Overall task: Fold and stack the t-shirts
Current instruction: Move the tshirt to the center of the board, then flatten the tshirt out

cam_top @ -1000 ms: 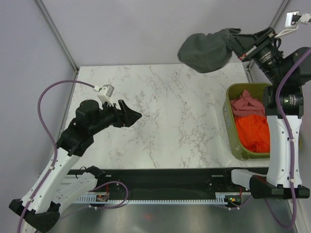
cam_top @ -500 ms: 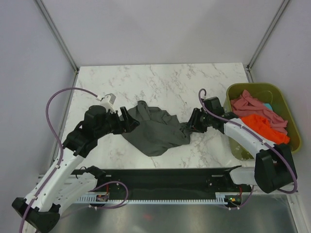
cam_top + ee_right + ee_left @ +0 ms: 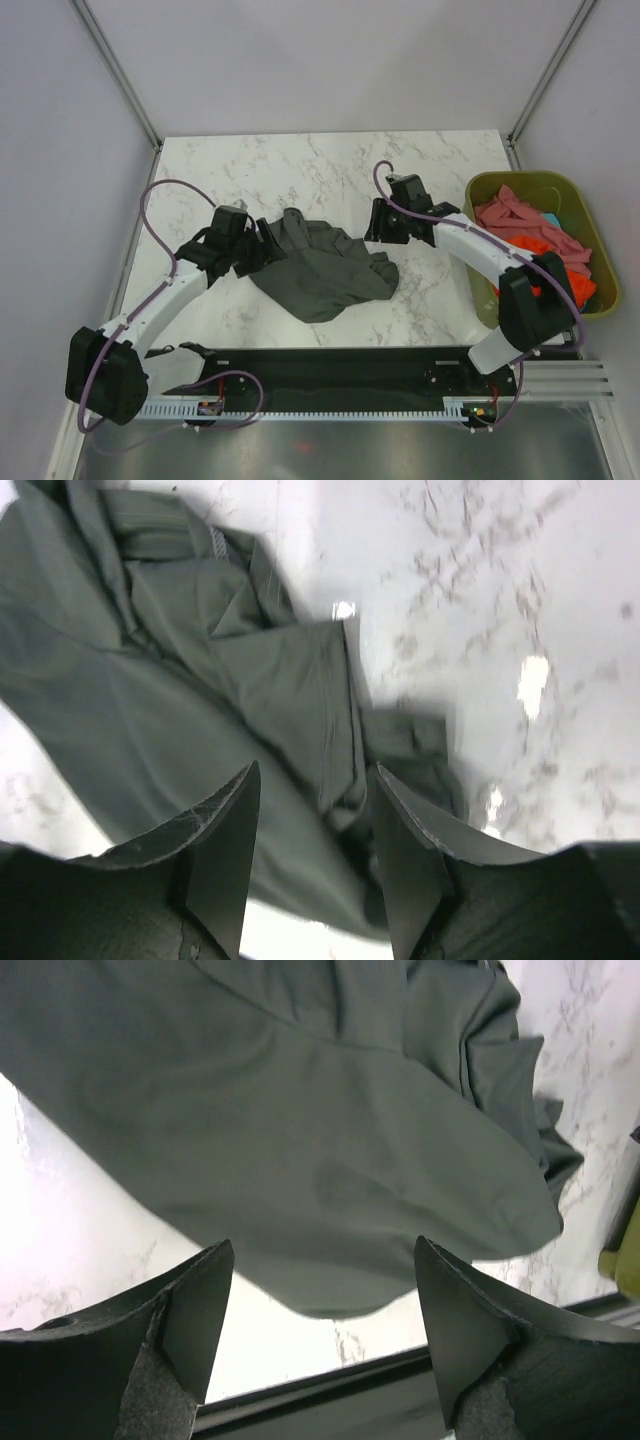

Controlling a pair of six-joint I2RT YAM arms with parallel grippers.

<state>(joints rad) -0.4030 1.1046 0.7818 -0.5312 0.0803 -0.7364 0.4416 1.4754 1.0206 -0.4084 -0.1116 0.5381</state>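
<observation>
Supporting surface: table (image 3: 330, 165), a white marble-pattern top with grey veining that fills the middle of the frame in the top view. Lying directly on it: one charcoal grey t-shirt (image 3: 320, 270), at the centre of the frame and slightly low. It is crumpled and unfolded (creases and a turned-over hem show in both wrist views). At the right of the frame stands an olive-green bin (image 3: 520, 177); whether it rests on the top or beside it cannot be told.
</observation>
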